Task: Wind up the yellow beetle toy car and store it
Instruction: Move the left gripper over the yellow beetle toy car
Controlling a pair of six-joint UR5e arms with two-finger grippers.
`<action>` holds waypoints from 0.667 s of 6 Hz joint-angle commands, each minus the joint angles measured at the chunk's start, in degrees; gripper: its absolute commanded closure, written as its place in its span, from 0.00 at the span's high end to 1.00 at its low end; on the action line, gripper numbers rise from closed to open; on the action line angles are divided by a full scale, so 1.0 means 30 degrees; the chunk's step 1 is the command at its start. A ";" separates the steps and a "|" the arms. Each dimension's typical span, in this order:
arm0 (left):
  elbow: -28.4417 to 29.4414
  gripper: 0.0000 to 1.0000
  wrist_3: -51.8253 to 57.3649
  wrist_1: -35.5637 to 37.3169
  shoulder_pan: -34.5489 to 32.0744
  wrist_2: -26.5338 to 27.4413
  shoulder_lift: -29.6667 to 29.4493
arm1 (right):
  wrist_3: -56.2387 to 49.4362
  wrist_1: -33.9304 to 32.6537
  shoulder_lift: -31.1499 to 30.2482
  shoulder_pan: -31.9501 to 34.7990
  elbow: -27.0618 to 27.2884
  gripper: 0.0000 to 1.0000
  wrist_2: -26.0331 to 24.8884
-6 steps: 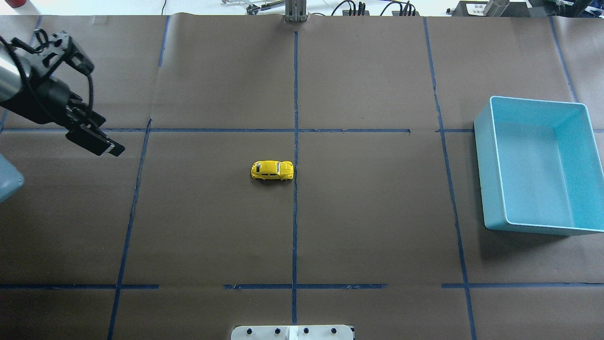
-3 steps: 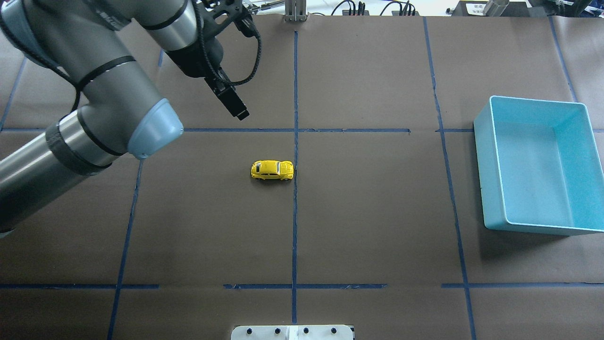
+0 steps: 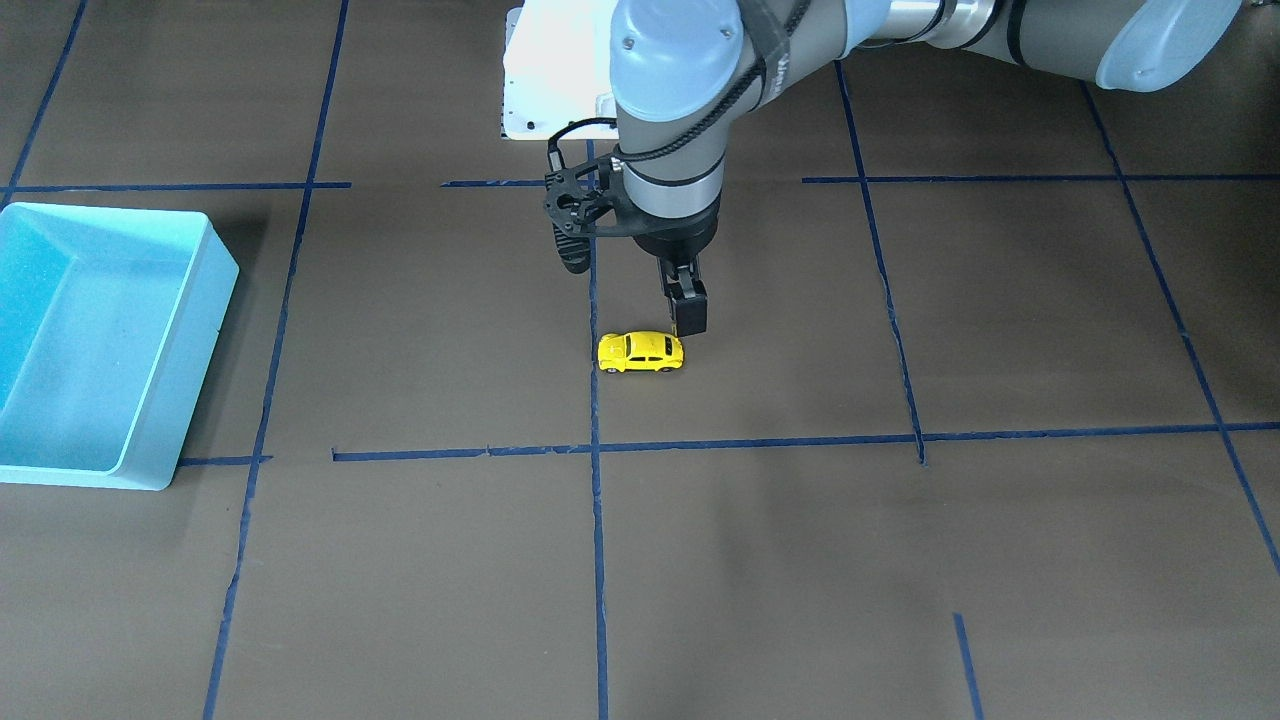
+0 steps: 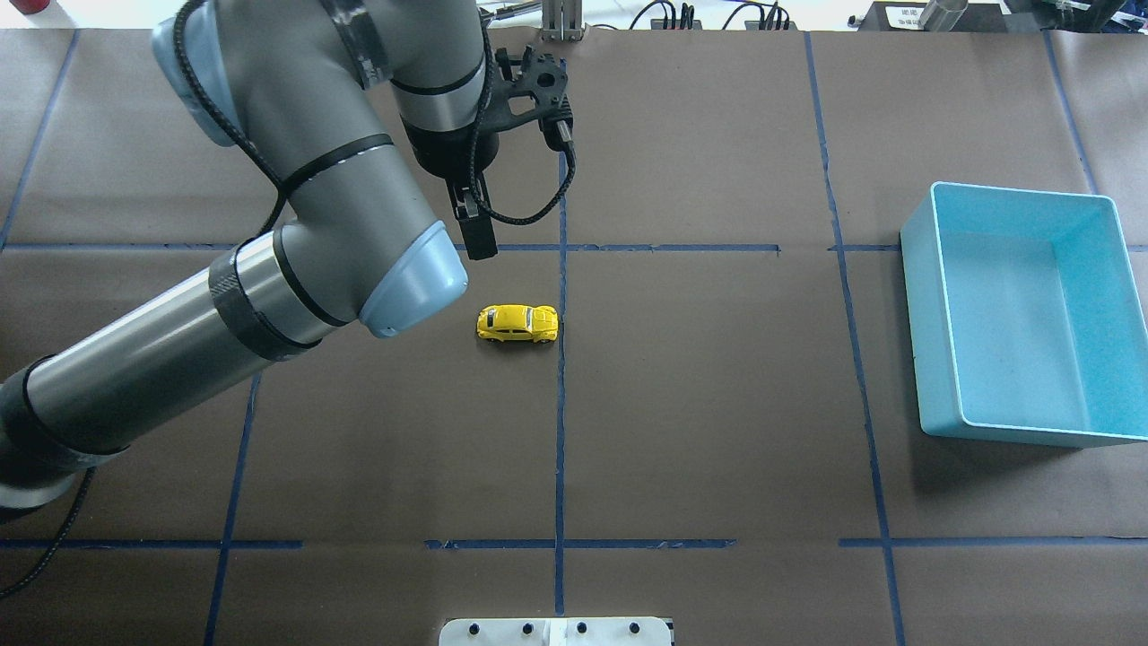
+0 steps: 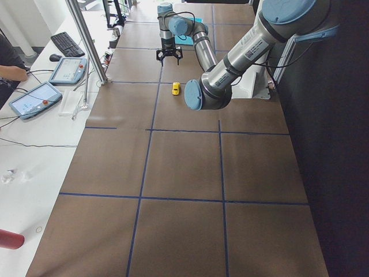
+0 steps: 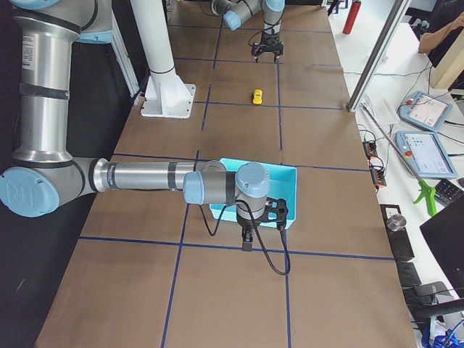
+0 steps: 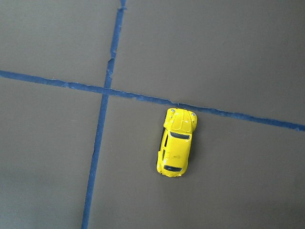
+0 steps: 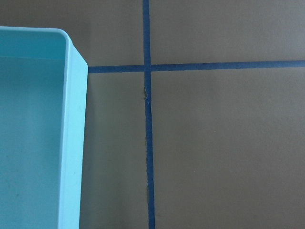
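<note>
A small bright yellow beetle toy car (image 4: 517, 324) stands on its wheels near the middle of the brown paper-covered tabletop (image 4: 717, 404), one end against the central strip of blue tape (image 4: 560, 431). As judged from this scene, none of the job is done. The left gripper (image 3: 690, 322) hangs pointing down above the car's left end, apart from it and holding nothing. Its jaws are wide open. The empty turquoise plastic bin (image 4: 924, 341) sits well apart at the far right of the tabletop. The right gripper (image 6: 247, 243) hovers just beside the bin's corner and carries nothing visible. Whether its jaws are parted cannot be told, since only the side camera catches it. Everything appears left to do: the car is not yet grasped, not yet wound up and not yet put away in the bin.
</note>
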 commanded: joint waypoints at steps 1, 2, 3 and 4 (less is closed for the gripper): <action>0.0895 1.00 0.0624 0.0202 0.0948 0.1922 -0.0607 | 0.0000 0.0000 -0.0078 0.0003 0.0031 1.00 0.0000; 0.2933 1.00 0.1147 -0.1311 0.1297 0.2214 -0.1248 | 0.0000 0.0000 -0.0078 0.0003 0.0002 1.00 0.0000; 0.4317 1.00 0.1008 -0.2342 0.2403 0.3609 -0.1544 | 0.0000 0.0000 -0.0078 0.0003 0.0002 1.00 0.0000; 0.5868 1.00 0.0397 -0.4440 0.2733 0.3594 -0.1576 | 0.0000 0.0029 -0.0078 0.0003 0.0002 1.00 0.0000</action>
